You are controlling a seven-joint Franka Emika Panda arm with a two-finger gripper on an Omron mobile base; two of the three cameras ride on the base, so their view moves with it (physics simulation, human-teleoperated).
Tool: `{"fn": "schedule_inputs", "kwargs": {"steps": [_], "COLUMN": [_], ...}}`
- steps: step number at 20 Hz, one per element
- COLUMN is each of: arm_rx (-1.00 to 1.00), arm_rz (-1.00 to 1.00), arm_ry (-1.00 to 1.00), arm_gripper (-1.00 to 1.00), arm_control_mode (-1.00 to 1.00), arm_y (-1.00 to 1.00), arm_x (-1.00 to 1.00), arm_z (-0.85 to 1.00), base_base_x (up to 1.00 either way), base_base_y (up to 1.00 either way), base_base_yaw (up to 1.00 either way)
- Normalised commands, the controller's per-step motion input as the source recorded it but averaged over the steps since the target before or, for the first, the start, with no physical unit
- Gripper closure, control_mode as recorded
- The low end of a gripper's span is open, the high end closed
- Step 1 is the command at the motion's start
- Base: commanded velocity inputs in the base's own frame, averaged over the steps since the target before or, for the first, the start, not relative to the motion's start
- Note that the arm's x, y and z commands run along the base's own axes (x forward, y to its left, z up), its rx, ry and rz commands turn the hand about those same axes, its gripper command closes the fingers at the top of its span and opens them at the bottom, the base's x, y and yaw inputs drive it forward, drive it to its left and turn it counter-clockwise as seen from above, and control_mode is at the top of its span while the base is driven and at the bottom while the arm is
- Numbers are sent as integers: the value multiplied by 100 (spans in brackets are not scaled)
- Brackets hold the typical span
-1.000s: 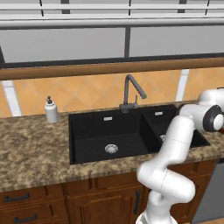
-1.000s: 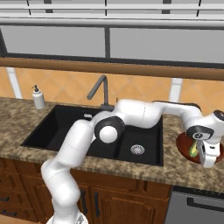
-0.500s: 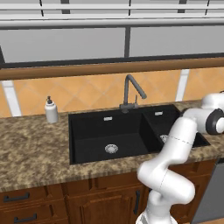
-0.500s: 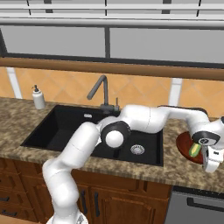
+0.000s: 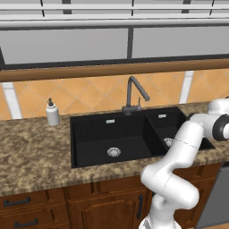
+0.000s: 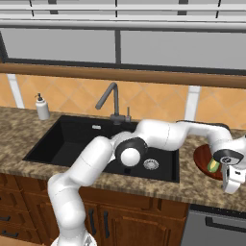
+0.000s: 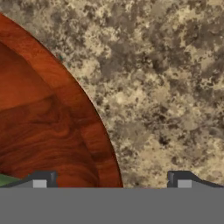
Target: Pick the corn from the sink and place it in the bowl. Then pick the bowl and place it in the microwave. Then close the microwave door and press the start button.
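Since a second ago, your arm has swung further right and the hand has dropped lower over the bowl's near edge, while the corn stays in the bowl.

In the left base view you look over a speckled brown granite counter [image 5: 31,152] with the black sink [image 5: 134,136] set in it, a dark faucet [image 5: 133,94] behind the basins and a white soap dispenser [image 5: 53,112] standing well to the left. Orange tiles run behind, a wooden ledge above them, and wood cabinets [image 5: 67,203] sit under the counter. The arm hides part of the small right basin and runs out past the right edge.

In the right base view you see the same counter and sink from the other side. The reddish-brown bowl [image 6: 204,158] sits on the granite right of the sink, partly covered by the wrist. The corn [image 6: 213,166] lies inside it, just a yellow-green scrap beside the hand. The gripper [image 6: 231,185] hangs at the bowl's near rim, and you cannot make out its jaws here.

In the hand view the bowl's curved rim [image 7: 94,127] sweeps across the left, with bare granite to the right. The two fingertips [image 7: 183,180] stand far apart, one over the bowl, one over the counter, holding nothing. A green sliver at the lower left is too cut off to tell.
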Motion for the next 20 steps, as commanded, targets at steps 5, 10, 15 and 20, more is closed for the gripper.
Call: {"fn": "schedule_inputs", "kwargs": {"steps": [5, 10, 15, 20], "arm_rx": [0, 0, 0, 0], "arm_rz": [-3, -3, -1, 0], "arm_ry": [0, -1, -5, -8], "arm_gripper": [100, 100, 100, 100], "arm_control_mode": [-100, -100, -100, -100], "arm_y": [11, 4, 36, 54], "arm_x": [3, -1, -41, -43], "arm_z": [-4, 3, 50, 60], "base_base_x": [0, 0, 0, 0], "base_base_y": [0, 0, 0, 0], "base_base_yaw": [0, 0, 0, 0]}}
